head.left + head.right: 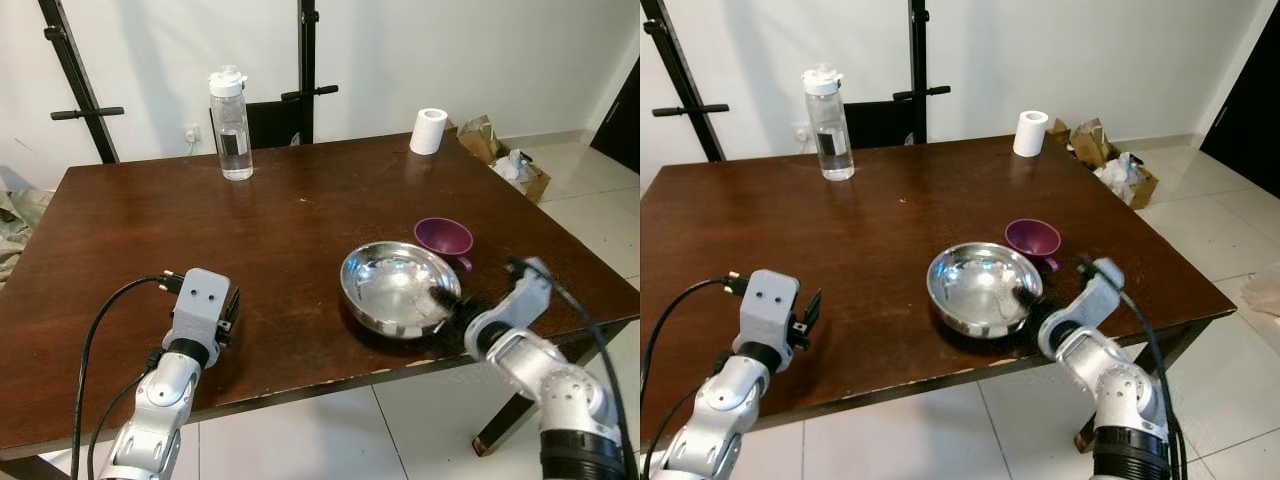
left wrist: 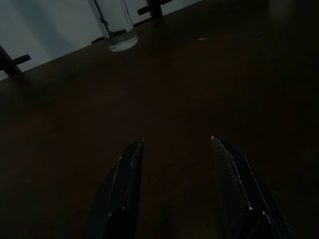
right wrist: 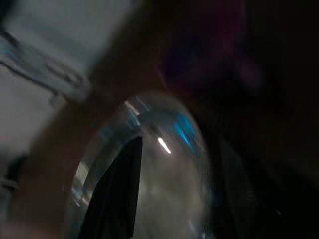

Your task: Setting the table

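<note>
A shiny steel bowl (image 1: 395, 285) sits near the front right of the dark wooden table (image 1: 150, 230), with a purple cup (image 1: 444, 238) touching its far right side. My right gripper (image 1: 443, 303) is at the bowl's near right rim and stands open. In the blurred right wrist view, one finger (image 3: 122, 189) lies over the bowl's inside (image 3: 164, 189) and the other is dark beside the rim. My left gripper (image 2: 177, 142) hovers open over bare wood at the table's front left, nothing between its fingers.
A clear water bottle (image 1: 231, 125) with a white cap stands at the back left. A white paper roll (image 1: 428, 131) stands at the back right. Black stand legs (image 1: 305, 60) rise behind the table. A cardboard box (image 1: 510, 160) lies on the tiled floor to the right.
</note>
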